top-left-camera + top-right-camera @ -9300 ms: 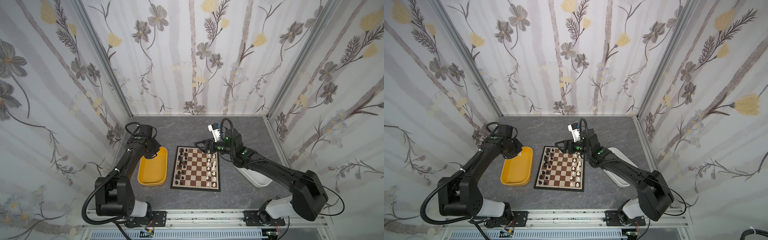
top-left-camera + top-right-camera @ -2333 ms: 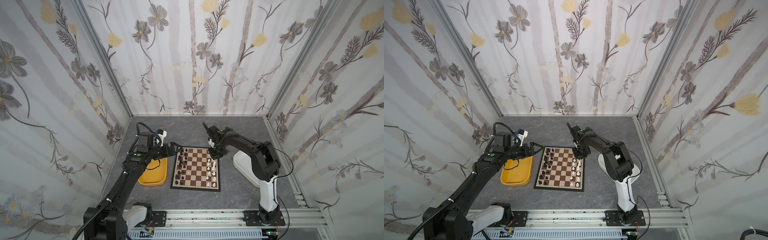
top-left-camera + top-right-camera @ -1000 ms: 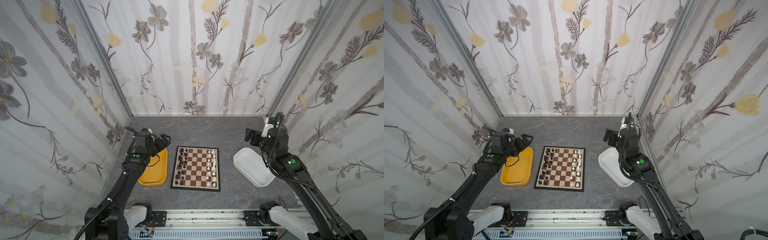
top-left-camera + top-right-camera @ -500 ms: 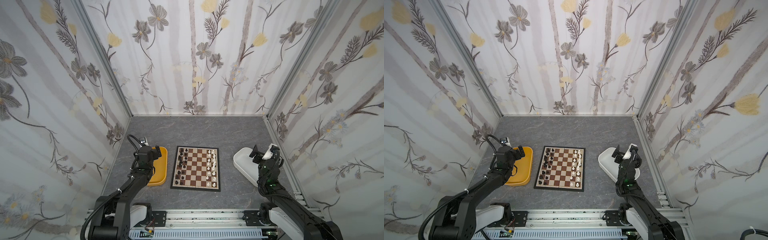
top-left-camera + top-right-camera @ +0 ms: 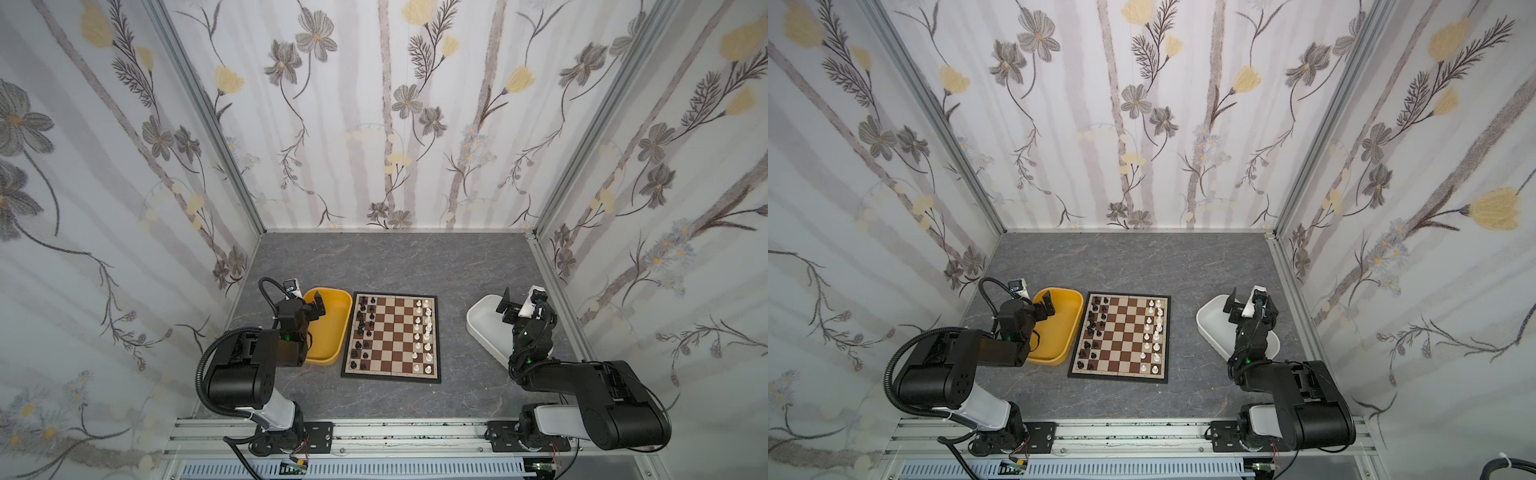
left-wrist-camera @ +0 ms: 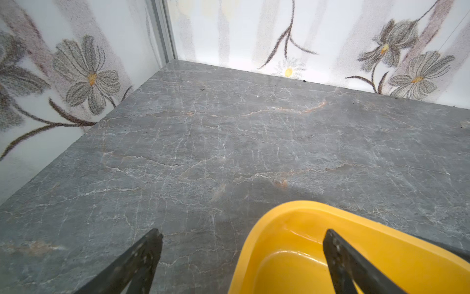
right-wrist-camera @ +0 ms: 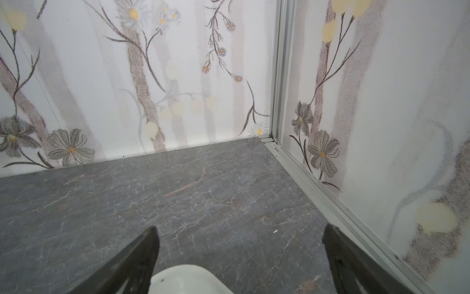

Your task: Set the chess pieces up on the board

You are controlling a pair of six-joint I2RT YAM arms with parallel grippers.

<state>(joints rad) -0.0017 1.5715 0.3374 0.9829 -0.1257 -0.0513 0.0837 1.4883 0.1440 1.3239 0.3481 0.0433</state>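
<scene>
The board [image 5: 395,332] [image 5: 1121,338] lies flat at the middle of the grey floor. Black chess pieces [image 5: 363,328] [image 5: 1094,328] stand in its two left columns and white chess pieces [image 5: 424,332] [image 5: 1154,332] in its two right columns. My left gripper [image 5: 309,305] [image 5: 1040,307] [image 6: 241,236] hangs open and empty over the far left corner of the yellow tub [image 5: 328,332] [image 6: 292,229]. Open and empty too, my right gripper [image 5: 519,305] [image 5: 1250,307] [image 7: 241,233] sits above the far end of the white tub [image 5: 484,328] [image 7: 185,278]. Neither gripper is over the board.
Both arms are folded low near their bases on the front rail. The yellow tub [image 5: 1059,332] lies left of the board, the white tub [image 5: 1214,324] to its right. Flowered walls enclose the floor on three sides.
Both arms have drawn back from raised poses and folded down toward their bases. Both grippers stayed open. The pieces on the board have not moved.
</scene>
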